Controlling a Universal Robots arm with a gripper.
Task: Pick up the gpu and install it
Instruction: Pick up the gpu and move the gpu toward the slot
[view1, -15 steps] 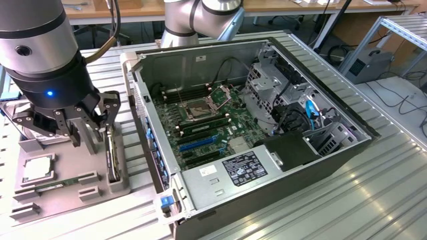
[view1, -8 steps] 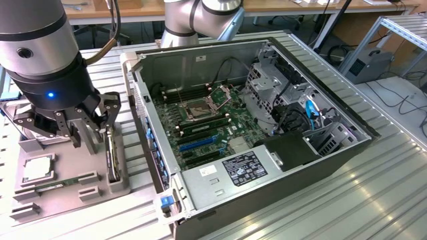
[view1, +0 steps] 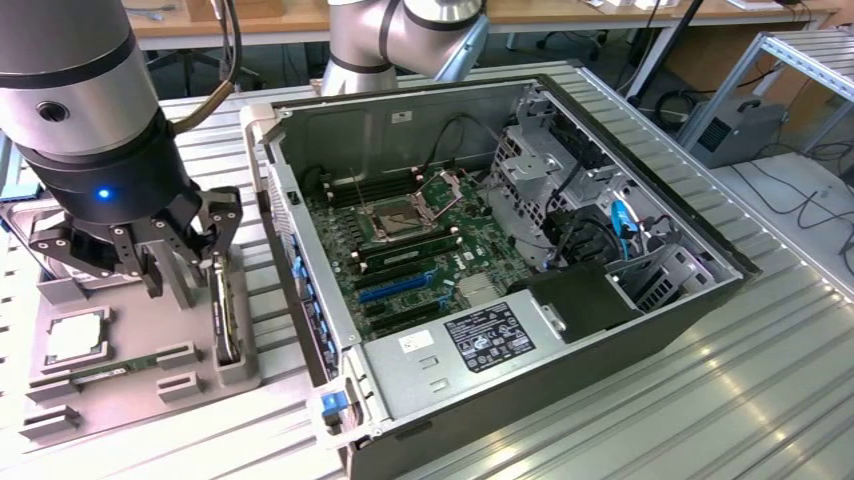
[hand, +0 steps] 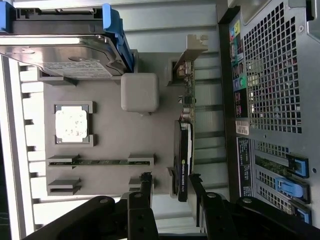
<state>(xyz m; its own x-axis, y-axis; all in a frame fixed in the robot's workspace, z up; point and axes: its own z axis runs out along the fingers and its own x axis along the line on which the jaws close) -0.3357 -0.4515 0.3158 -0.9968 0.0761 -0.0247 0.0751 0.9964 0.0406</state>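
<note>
Over the edge of the grey moulded tray (view1: 134, 378) (hand: 107, 130) nearest the case, the one black claw (view1: 187, 255) (hand: 171, 187) hangs part open, holding nothing. Its two fingers (hand: 146, 187) flank the gpu (view1: 227, 312) (hand: 184, 150), a single thin dark card standing on edge in its slot. The tray also holds one square silver processor (view1: 74, 337) (hand: 71, 125), one narrow green RAM stick (view1: 100, 372) (hand: 102, 162) and one silver hard drive (hand: 60, 55). One open black computer case (view1: 534, 250) (hand: 270, 75) lies alongside.

Bright, even overhead light.
Glare streaks the ribbed silver metal table (view1: 747, 395) at the exterior view's lower right; soft shadows fill the open black computer case (view1: 601, 352).
</note>
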